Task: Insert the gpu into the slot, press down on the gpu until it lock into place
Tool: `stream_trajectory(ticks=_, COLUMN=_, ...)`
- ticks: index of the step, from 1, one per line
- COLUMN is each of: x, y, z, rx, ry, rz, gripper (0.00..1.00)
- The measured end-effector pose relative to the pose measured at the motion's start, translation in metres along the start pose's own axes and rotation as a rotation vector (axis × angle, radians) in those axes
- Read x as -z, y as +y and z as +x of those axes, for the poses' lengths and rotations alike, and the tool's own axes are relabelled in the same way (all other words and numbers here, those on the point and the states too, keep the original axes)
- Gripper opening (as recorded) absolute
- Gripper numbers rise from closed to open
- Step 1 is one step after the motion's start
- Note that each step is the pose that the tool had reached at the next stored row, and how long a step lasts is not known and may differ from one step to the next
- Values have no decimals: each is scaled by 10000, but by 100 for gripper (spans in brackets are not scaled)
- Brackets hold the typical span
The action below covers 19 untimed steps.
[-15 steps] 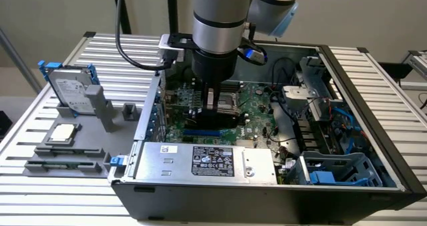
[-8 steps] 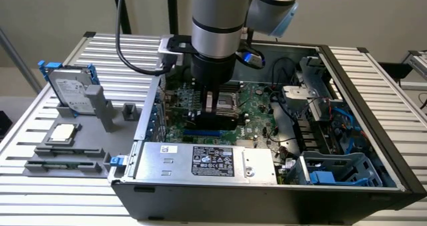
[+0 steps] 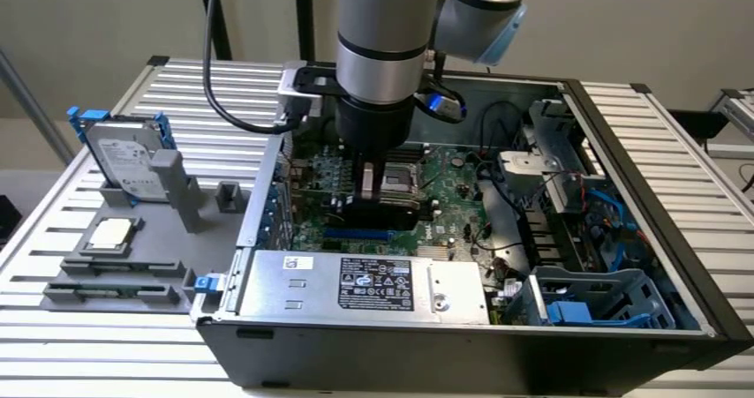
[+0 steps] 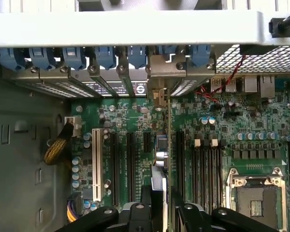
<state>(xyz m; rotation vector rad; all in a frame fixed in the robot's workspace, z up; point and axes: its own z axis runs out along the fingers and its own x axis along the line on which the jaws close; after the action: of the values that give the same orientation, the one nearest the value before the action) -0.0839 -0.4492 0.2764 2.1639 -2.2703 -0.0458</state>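
In the exterior view my gripper [image 3: 374, 184] reaches down into the open computer case and is shut on the gpu [image 3: 384, 213], a black card held upright on its edge. Just below the card's lower edge lies the bright-blue slot [image 3: 357, 236]; I cannot tell whether the card touches it. In the wrist view the gpu [image 4: 167, 130] shows edge-on as a thin green line between my gripper's [image 4: 163, 192] black fingers [image 4: 149, 195]. Its silver bracket [image 4: 165, 67] sits against the case's rear wall among blue clips. The card hides the slot there.
The grey power-supply box [image 3: 365, 283] stands close in front of the slot. Black memory slots [image 4: 203, 159] and the silver CPU socket [image 4: 253, 195] lie beside the card, with a white connector [image 4: 95, 159] on its other side. A hard drive [image 3: 124, 160] stands outside the case.
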Motion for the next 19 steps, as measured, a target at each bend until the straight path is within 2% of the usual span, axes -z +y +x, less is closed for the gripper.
stream_trajectory(ticks=7, x=-35, y=5, z=-1, rx=-2, ry=-7, rz=0, gripper=26)
stream_trajectory(ticks=16, x=-91, y=10, z=-12, rx=1, ry=-77, rz=-3, gripper=26)
stream_trajectory(ticks=19, x=-106, y=11, z=-13, rx=4, ry=-80, rz=-3, gripper=26)
